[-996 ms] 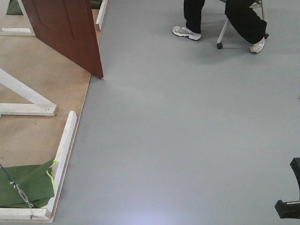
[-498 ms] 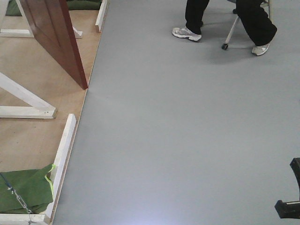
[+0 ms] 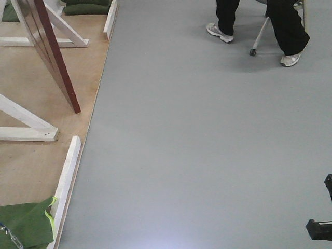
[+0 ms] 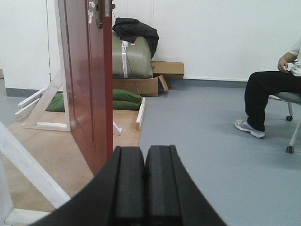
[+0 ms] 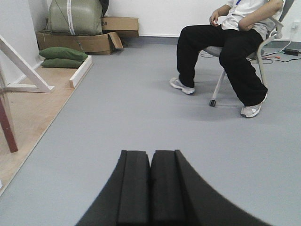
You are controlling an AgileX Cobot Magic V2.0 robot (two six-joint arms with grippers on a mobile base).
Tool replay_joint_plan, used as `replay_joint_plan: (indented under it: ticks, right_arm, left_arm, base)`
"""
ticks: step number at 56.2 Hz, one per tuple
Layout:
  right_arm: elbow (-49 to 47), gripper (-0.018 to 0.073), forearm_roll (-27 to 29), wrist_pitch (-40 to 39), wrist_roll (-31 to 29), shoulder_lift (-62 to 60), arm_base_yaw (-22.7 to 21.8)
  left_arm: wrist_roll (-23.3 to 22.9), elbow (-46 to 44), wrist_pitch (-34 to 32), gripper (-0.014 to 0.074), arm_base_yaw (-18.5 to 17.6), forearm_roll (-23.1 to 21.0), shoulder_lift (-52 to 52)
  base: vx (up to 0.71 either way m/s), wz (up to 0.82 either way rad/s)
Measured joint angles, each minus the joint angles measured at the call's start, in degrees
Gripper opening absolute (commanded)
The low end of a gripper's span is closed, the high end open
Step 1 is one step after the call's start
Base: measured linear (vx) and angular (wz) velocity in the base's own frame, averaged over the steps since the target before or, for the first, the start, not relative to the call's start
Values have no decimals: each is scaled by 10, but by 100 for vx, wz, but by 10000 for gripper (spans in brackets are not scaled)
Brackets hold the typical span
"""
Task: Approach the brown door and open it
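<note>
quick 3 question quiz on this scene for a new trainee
1. True or false: the left gripper is shut with nothing in it.
2. The door's bottom edge is over: A) the wood board B) the grey floor C) a cardboard box.
3. What is the person doing?

Key: 1 true. 2 A. 3 sitting on a chair.
</note>
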Motion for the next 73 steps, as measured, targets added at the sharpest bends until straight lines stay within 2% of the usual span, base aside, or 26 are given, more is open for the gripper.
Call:
replay_joint_plan:
  ticks: [73]
  right_arm:
    - [0, 0, 0, 0, 0, 0, 0]
  left_arm:
    - [0, 0, 0, -6, 0, 0, 0]
  base:
    - [31, -2]
